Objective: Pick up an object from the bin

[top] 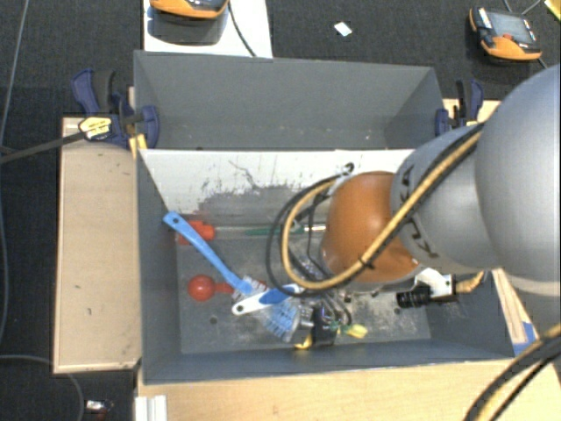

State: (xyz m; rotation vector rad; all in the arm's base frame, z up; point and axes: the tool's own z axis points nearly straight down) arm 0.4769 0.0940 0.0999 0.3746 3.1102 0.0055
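Gripper [320, 319] sits low by the front wall of the bin [158, 323], tucked under the orange cover [364, 226] and the looped cables [284, 235]. The cover hides it, so you cannot tell whether the pincer is spread or pressed together; log nothing as held. The nearest candidate is the blue brush [209, 254]. Its bristle head is just beside the gripper at the front middle of the bin, and its long handle runs away toward the back-left. A white piece [248, 303] lies against the handle near the head, and small yellow bits [354, 330] lie on the floor close to the gripper. Farther out are a red ball [202, 288] beside the handle, an orange-red thing [202, 231] near the handle's far end, and a green rod [263, 230] toward the back.

Risks, as judgement only:
- A pinch on the bristles is likely to be soft, and the handle's weight hangs well off to one side, so expect the brush to tilt or slide out on lifting.
- The white piece may come up with the brush, or wedge the grip.
- A swinging handle could knock the red ball aside.
- The front wall is near, so a small error downward or forward may meet metal.
- Watch the cable loop hanging low over the things in the bin; it could catch on one of them.
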